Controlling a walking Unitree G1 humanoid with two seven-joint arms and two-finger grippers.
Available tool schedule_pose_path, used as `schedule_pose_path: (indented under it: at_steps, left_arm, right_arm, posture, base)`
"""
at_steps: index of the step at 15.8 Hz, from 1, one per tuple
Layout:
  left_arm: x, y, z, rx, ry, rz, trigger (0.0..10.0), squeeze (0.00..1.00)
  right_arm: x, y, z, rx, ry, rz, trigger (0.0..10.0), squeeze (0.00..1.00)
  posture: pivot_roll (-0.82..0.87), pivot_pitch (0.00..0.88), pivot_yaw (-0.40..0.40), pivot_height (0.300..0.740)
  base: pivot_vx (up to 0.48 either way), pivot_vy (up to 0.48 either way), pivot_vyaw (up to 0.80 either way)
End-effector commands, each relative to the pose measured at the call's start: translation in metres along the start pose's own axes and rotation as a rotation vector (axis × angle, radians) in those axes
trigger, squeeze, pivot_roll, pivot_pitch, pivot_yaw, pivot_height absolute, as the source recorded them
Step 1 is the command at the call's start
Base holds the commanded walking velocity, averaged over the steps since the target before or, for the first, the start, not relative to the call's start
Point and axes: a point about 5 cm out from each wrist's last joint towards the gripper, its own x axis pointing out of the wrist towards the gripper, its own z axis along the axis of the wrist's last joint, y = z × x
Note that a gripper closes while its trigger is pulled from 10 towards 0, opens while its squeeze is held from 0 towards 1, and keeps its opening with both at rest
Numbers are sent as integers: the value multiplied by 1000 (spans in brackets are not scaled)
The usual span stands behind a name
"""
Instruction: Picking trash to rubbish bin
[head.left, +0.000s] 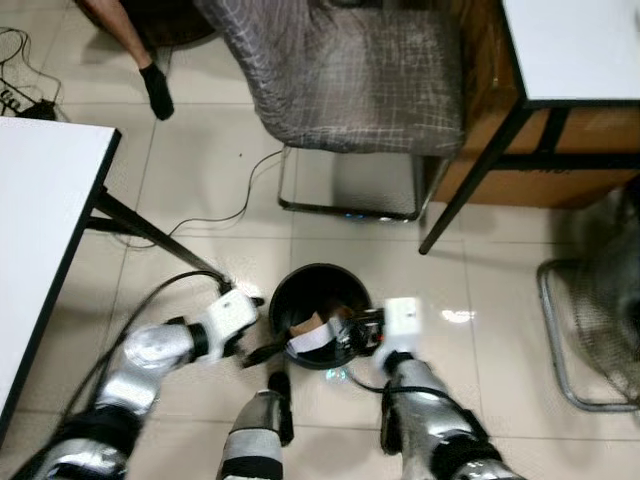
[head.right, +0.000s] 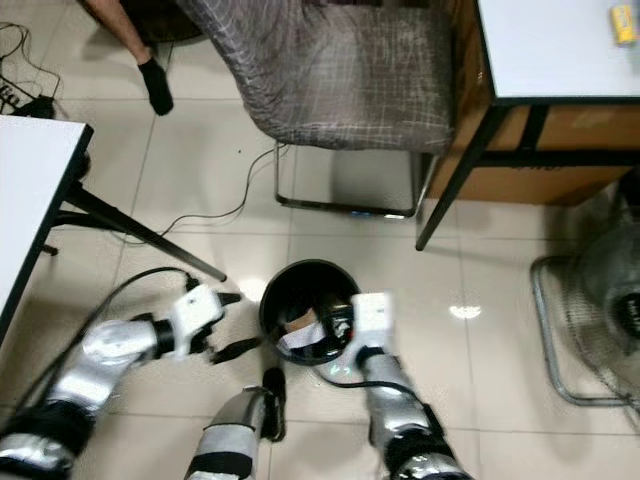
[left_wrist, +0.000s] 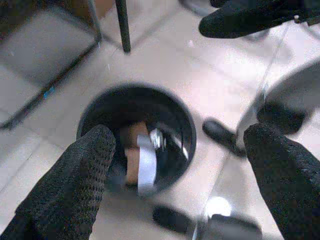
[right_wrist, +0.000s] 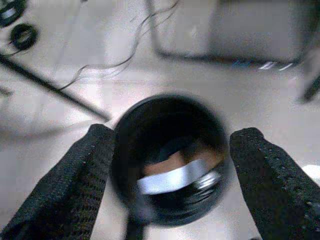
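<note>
While hovering spread and empty over rubbish bin (head.left: 318, 312), right gripper (head.left: 362, 330) sitting nearer; left gripper (head.left: 255, 325) spread beside rim, trash (head.left: 312, 338) lying inside.

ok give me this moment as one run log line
bin: black, on floor, paper and cardboard inside | left gripper: open, beside bin | right gripper: open, over bin rim | nothing held
</note>
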Motion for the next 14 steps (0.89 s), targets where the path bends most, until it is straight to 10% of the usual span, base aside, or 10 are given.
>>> schedule_pose_path:
  at_steps: [1,4,5,14]
  left_arm:
    - [3,-5,-5,-25,13,8,10000,0]
    - [26,-2,11,-50,-50,125,10000,0]
    - [29,-1,14,-57,-59,150,10000,0]
    - [54,13,52,-102,-170,386,10000,0]
  right_arm:
    - [-7,-4,-6,-7,-8,-31,10000,1000]
    - [-14,-24,15,-31,-118,-106,10000,867]
    - [-15,-26,20,-31,-143,-113,10000,0]
    - [-67,-42,64,-138,-306,-162,10000,0]
  posture:
    - [232,281,28,740]
    - [198,221,7,740]
    - [191,205,4,740]
    - [142,111,2,740]
  base:
    - [0,0,0]
    - [0,0,0]
    - [0,0,0]
    - [0,0,0]
